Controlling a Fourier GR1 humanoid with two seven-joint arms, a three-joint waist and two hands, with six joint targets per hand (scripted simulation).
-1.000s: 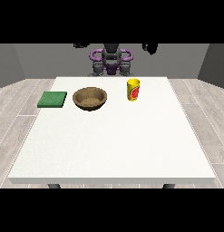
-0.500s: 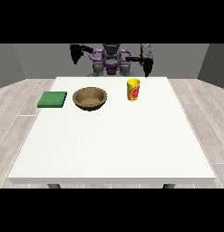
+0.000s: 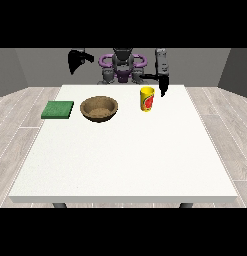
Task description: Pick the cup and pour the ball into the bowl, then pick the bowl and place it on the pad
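While the bowl [image 3: 99, 108] and pad [image 3: 58, 109] sit untouched, both arms have come further out than half a second ago.

The hand at the view's right [image 3: 163, 88] now hangs fingers-down just beside the yellow cup [image 3: 147, 99], apart from it. The hand at the view's left [image 3: 74, 61] stays high; its fingers I cannot tell. The cup's red label is unreadable.

even bright light, faint soft shadows, no glare.

The hand at the view's right [image 3: 163, 88] has lowered beside the cup [image 3: 147, 99].
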